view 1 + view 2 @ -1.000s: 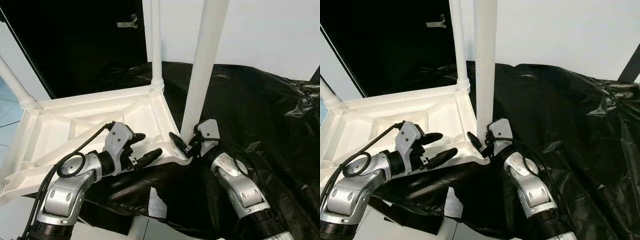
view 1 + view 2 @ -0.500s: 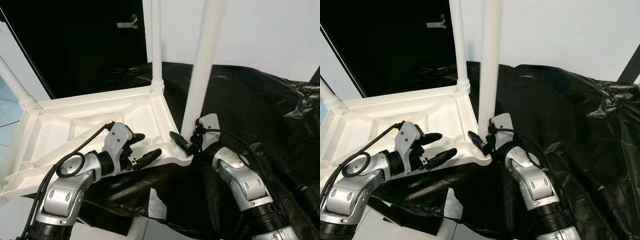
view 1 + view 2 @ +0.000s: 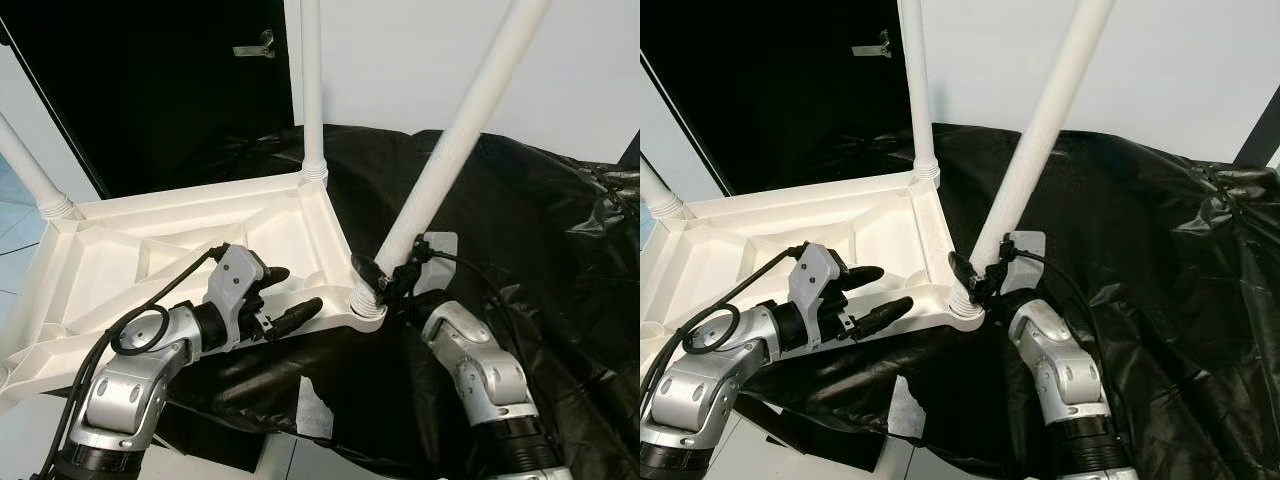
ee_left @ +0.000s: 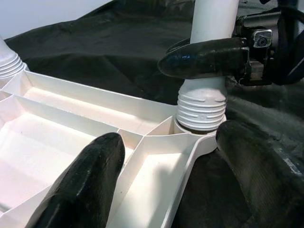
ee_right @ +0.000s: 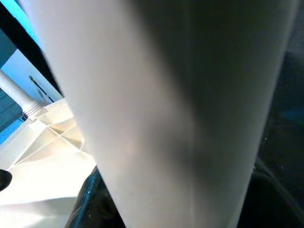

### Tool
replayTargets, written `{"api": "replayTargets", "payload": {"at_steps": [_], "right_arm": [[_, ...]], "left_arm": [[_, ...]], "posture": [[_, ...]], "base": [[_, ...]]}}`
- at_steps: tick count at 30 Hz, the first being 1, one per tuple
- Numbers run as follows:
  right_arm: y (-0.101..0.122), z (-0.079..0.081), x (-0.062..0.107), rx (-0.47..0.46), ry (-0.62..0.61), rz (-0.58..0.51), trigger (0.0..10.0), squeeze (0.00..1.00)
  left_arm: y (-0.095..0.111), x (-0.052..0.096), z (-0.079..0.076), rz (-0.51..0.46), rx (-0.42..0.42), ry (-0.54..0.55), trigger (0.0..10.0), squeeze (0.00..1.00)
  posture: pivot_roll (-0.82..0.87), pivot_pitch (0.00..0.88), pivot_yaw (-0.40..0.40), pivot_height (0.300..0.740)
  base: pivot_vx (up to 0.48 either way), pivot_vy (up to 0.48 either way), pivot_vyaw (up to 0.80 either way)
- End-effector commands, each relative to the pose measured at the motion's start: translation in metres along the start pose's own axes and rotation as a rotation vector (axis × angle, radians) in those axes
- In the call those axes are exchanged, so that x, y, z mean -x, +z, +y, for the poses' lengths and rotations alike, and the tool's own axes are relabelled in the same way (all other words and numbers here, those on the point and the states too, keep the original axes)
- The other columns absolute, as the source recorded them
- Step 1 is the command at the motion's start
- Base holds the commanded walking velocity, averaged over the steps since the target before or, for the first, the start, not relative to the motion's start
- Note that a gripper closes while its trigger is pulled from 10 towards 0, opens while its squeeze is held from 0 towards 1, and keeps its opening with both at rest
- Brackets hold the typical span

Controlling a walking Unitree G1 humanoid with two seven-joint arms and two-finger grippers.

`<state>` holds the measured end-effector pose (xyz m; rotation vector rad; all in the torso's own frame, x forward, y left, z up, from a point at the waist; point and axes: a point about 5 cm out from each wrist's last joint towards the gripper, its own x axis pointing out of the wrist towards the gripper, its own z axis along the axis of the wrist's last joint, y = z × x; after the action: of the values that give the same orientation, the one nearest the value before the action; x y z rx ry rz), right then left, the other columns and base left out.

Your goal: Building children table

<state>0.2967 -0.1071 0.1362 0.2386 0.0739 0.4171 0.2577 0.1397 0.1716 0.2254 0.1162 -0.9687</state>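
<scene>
Lying upside down on a black plastic sheet (image 3: 520, 230), the white children's table top (image 3: 150, 260) is seen with its ribbed underside facing up. Two white legs are seen standing upright in its far corner sockets: one far leg (image 3: 312, 90) at the corner nearest the dark doorway (image 3: 150, 80), and another leg (image 3: 30, 165) at the robot's far left. A third leg (image 3: 450, 160) is set with its threaded end in the near right corner socket (image 4: 202, 107), and it is tilted markedly toward the robot's right rather than standing straight.

The right tool (image 3: 385, 285) is closed around the lower part of this tilted leg, just above the threaded collar; one black finger (image 4: 204, 57) is seen pressed across the leg's front in the left wrist view. In the right wrist view the leg (image 5: 161, 114) is shown very close and blurred.

The left tool (image 3: 285, 295) is held open over the near rim of the table top, beside the same corner, with one finger (image 4: 85, 180) above the ribbed underside and the other (image 4: 256, 166) just outside the rim, over the black sheet. Nothing is gripped by it.
</scene>
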Motion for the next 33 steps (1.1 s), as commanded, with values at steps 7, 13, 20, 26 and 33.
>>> {"api": "replayTargets", "payload": {"at_steps": [7,13,20,26,33], "right_arm": [[-0.031,0.004,0.009,0.322,0.050,0.097,10.0,0.00],[-0.039,0.013,0.013,0.405,0.123,0.101,10.0,0.00],[-0.044,0.013,0.018,0.440,0.162,0.080,10.0,0.00],[-0.043,0.018,0.023,0.480,0.233,0.021,10.0,0.00],[-0.046,0.013,0.029,0.355,0.207,-0.026,10.0,0.00]], "left_arm": [[0.000,0.003,0.008,0.009,-0.006,0.052,10.0,0.00],[0.001,0.005,0.010,0.008,-0.007,0.064,10.0,0.00],[0.001,0.006,0.011,0.007,-0.007,0.070,10.0,0.00],[0.002,0.006,0.012,0.006,-0.007,0.071,10.0,0.00],[0.003,0.006,0.012,0.006,-0.011,0.070,10.0,0.00]], "posture": [[0.08,0.000,0.037,0.740],[0.08,0.000,0.036,0.740],[0.08,0.000,0.038,0.740],[0.08,0.000,0.043,0.740],[0.08,0.000,0.045,0.740]], "base": [[0.000,0.000,0.00],[0.000,0.000,0.00],[0.000,0.000,0.00],[0.000,0.000,0.00],[0.000,0.000,0.00]]}}
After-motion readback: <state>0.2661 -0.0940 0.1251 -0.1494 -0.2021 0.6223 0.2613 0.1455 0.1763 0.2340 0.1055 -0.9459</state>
